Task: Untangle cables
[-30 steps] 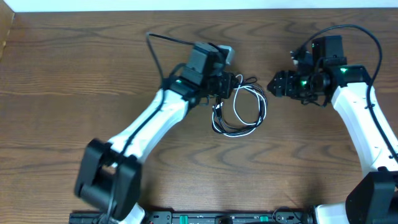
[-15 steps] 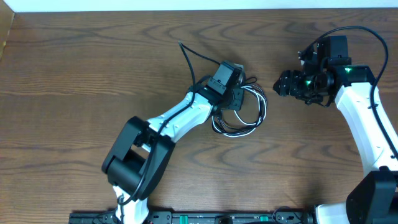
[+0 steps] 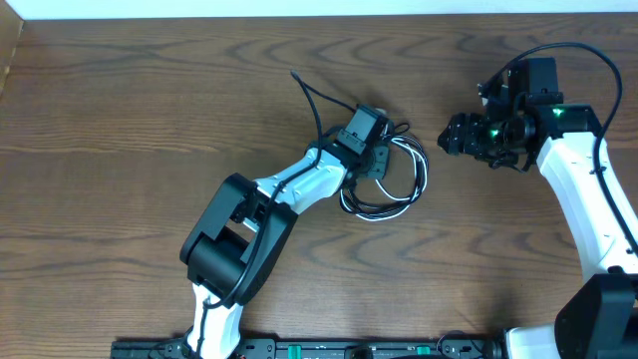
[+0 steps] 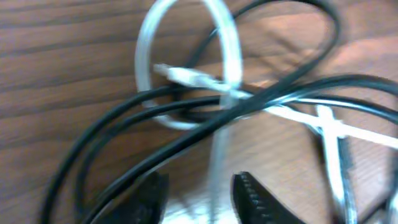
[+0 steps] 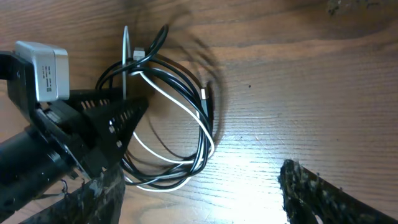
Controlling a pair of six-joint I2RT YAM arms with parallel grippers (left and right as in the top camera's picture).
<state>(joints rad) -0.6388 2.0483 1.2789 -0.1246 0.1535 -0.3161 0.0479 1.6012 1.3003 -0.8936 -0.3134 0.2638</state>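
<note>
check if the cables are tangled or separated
Tangled: the black cables and the white cable cross and loop through each other in one coil, seen in both wrist views.

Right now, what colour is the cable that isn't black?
It's white; that cable shows best in the left wrist view.

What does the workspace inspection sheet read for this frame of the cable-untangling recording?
Surface: brown wooden table.
Job's things: thin black and white cords, looped together in one tangle mid-table.
Clutter: nothing seen.
Grippers: left gripper over the tangle, fingers apart, a white cord running between them; right gripper open, beside the tangle, holding nothing.
Cables: thick black arm wires arch off both arms.
Surroundings: white strip along the far edge.
</note>
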